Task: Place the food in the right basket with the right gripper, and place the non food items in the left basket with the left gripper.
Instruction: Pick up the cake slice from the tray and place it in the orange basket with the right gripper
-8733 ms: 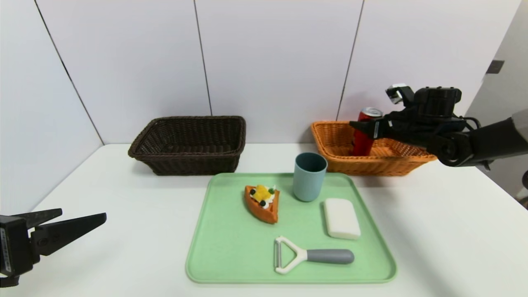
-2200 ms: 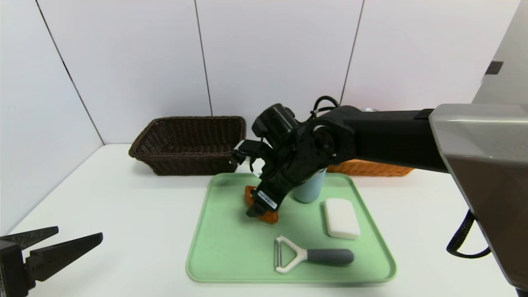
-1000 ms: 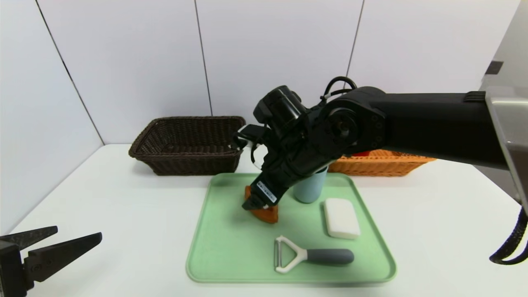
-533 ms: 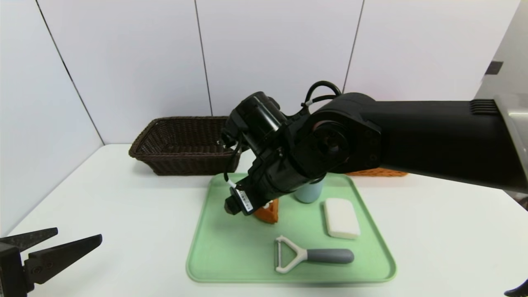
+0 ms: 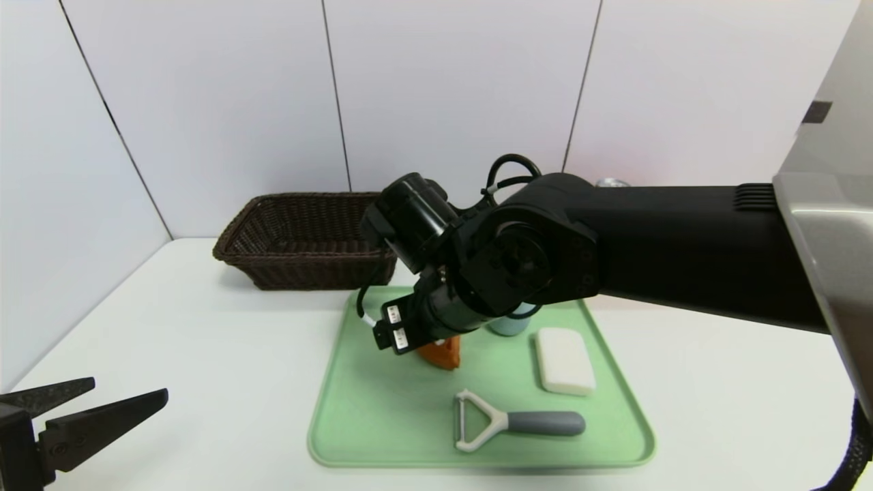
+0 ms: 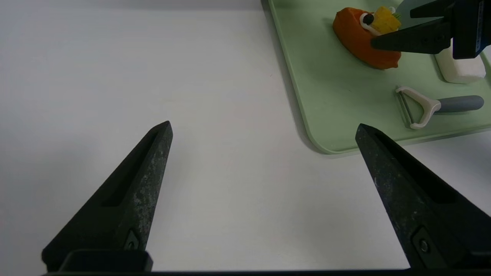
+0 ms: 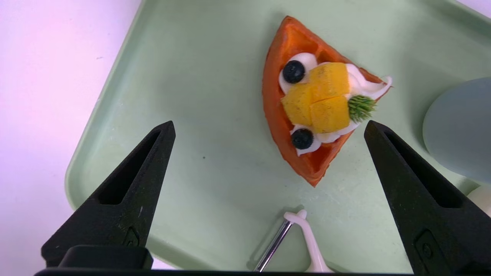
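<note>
My right gripper (image 7: pixel 268 126) hangs open just above the green tray (image 5: pixel 382 416), fingers pointing down either side of the orange cake wedge (image 7: pixel 314 103) without touching it. In the head view only the wedge's tip (image 5: pixel 443 354) shows under the wrist. The blue-grey cup (image 7: pixel 460 126) stands close beside the wedge. The white bar (image 5: pixel 565 361) and the peeler (image 5: pixel 508 423) lie on the tray. The dark brown left basket (image 5: pixel 307 239) is at the back left. The right basket is hidden behind my right arm; a silver can top (image 5: pixel 609 183) peeks above it. My left gripper (image 6: pixel 264 127) is open over bare table.
My black right arm (image 5: pixel 682 239) spans the right half of the scene above the tray. The white table (image 5: pixel 204 341) runs bare between the left gripper and the tray's left edge. White wall panels stand close behind the baskets.
The right wrist has turned and shifted far to the left over the cake wedge, staying open. The left gripper has not moved.
</note>
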